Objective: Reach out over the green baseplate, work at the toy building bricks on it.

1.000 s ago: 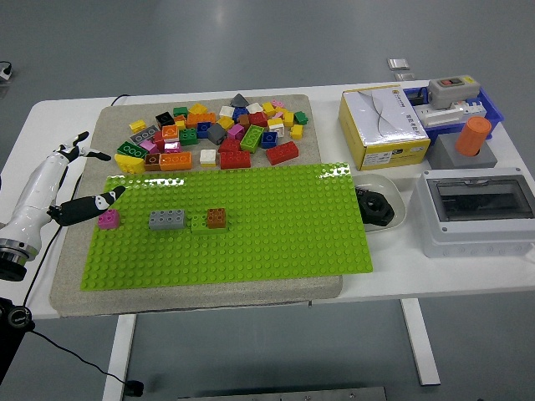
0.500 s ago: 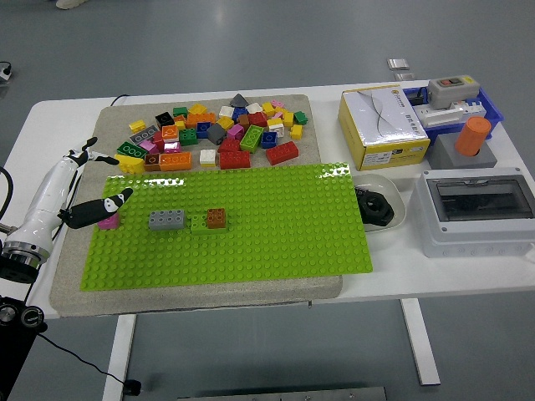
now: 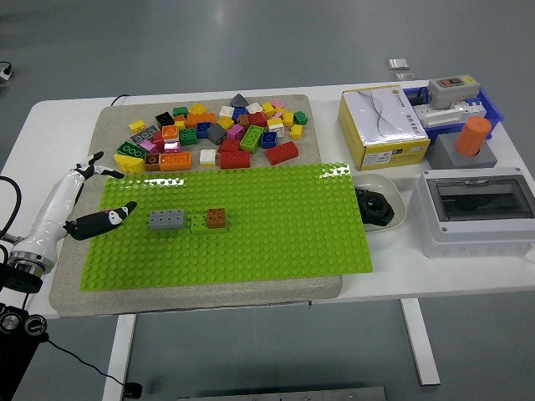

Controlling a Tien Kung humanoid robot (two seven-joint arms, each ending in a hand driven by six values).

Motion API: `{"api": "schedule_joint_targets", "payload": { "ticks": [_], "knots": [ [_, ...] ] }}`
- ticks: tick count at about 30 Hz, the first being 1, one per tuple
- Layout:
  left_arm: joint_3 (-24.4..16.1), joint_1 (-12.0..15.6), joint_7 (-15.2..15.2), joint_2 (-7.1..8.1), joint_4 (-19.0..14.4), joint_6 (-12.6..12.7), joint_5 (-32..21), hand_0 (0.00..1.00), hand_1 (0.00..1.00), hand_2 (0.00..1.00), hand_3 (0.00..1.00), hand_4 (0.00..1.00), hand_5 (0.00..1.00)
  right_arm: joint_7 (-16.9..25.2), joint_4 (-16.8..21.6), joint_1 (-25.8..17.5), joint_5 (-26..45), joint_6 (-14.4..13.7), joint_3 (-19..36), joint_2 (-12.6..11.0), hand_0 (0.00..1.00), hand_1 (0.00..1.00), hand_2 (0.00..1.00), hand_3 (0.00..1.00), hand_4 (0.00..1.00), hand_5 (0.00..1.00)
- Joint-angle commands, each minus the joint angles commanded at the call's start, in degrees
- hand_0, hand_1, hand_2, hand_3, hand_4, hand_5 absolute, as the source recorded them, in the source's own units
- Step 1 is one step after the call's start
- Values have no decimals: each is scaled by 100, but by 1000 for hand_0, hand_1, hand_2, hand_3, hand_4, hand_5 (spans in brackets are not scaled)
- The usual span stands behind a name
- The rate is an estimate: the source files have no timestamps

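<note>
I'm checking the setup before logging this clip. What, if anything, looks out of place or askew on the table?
Nothing stands out. The green baseplate lies flat on its mat, with a grey brick and a brown brick seated squarely. The loose brick pile stays on the mat behind it. The left hand hovers open at the baseplate's left edge.

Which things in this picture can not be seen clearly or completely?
- Pink brick: not visible in the head view; the left robot hand lies over the green baseplate's left edge and may cover it.
- Right robot hand: outside the frame.
- Black object in the white bowl: too dark and small to identify.
- Brick pile: lower bricks are hidden by upper ones.
</note>
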Motion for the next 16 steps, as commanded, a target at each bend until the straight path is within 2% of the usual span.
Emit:
{"api": "schedule_joint_targets", "payload": {
  "ticks": [6,9,10,16],
  "knots": [
    [34,88,9,155,51,-9,-11,987,971,971,629,835,196,-253,0,-77,-103,138,-84,97,700,665,796,742,757,727],
    [71,94,11,197,73,-11,-9,987,971,971,629,835,196,-323,0,-98,-105,174,-132,108,700,665,796,742,757,727],
    [95,88,11,213,84,-12,-7,986,971,972,627,835,199,-341,0,-104,-108,184,-147,111,701,666,793,751,755,762],
    [174,34,2,242,108,-13,5,986,971,972,627,835,199,-372,0,-94,-117,223,-212,107,701,666,793,751,755,762]
  ]
}}
